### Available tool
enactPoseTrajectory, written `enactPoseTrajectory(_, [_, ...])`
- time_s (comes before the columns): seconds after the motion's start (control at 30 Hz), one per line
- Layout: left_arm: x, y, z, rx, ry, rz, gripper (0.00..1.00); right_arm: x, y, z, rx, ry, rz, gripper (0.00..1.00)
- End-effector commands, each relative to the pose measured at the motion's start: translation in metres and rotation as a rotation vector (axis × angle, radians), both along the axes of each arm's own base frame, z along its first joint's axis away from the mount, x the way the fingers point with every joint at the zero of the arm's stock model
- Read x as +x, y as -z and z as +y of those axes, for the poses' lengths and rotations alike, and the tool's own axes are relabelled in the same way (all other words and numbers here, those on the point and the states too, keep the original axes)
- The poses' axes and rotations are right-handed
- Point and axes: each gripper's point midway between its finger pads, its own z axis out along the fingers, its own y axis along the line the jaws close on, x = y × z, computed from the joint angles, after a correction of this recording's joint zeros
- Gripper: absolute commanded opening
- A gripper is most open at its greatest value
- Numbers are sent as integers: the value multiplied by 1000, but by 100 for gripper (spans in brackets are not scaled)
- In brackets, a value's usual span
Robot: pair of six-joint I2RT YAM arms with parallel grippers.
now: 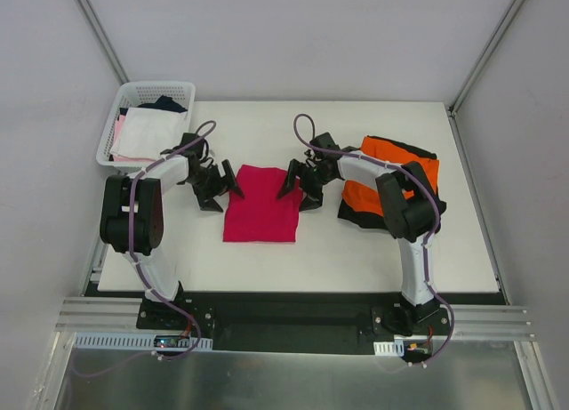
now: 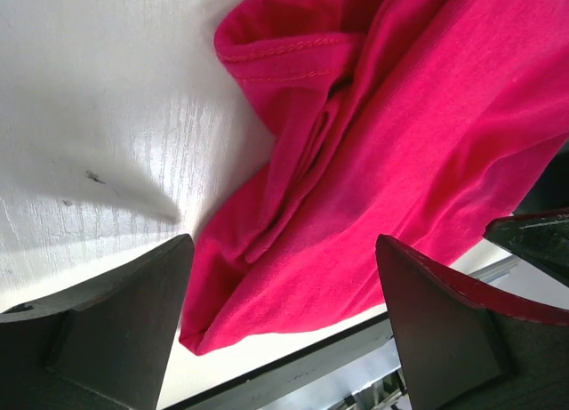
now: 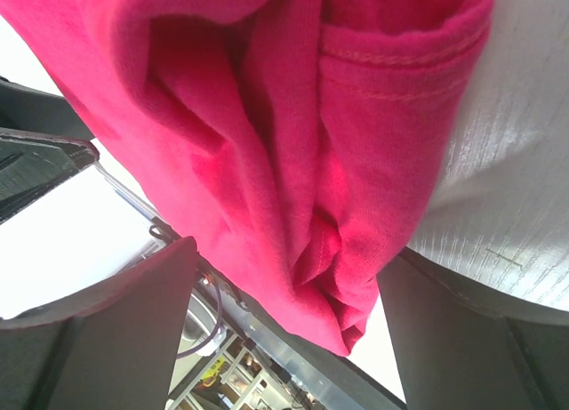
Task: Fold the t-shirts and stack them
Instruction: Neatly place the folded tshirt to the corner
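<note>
We note the magenta shirt (image 1: 260, 216) folded into a rough square at the middle of the white surface (image 1: 356, 250). The left hand (image 1: 222, 193) sits at its far left corner, jaws wide apart and gripping nothing. In the wrist view we see the bunched cloth edge lying between the fingers. The right hand (image 1: 300, 192) mirrors it at the far right corner, likewise open. The orange shirt (image 1: 420, 172) lies folded to the right, with the black shirt (image 1: 356, 216) showing beneath. The basket (image 1: 133, 94) at the far left holds white and pink garments.
</note>
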Motion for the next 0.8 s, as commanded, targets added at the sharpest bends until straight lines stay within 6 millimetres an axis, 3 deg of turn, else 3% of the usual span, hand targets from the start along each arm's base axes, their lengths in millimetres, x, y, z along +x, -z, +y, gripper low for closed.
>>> enactPoseTrajectory(0.0, [2,0,-7,-30,31,-29,83,2,-3,5,-8,-3,-12,83])
enactPoseTrajectory(0.2, [-6,20,-7,-33,24,6,69,-1,5,2,-23,-8,0,81])
enactPoseTrajectory(0.4, [-8,36,-11,-56,11,31,68,-5,20,3,-41,-17,20,81])
enactPoseTrajectory(0.77, [-12,45,-34,-94,23,51,68,-17,32,18,-50,-42,31,79])
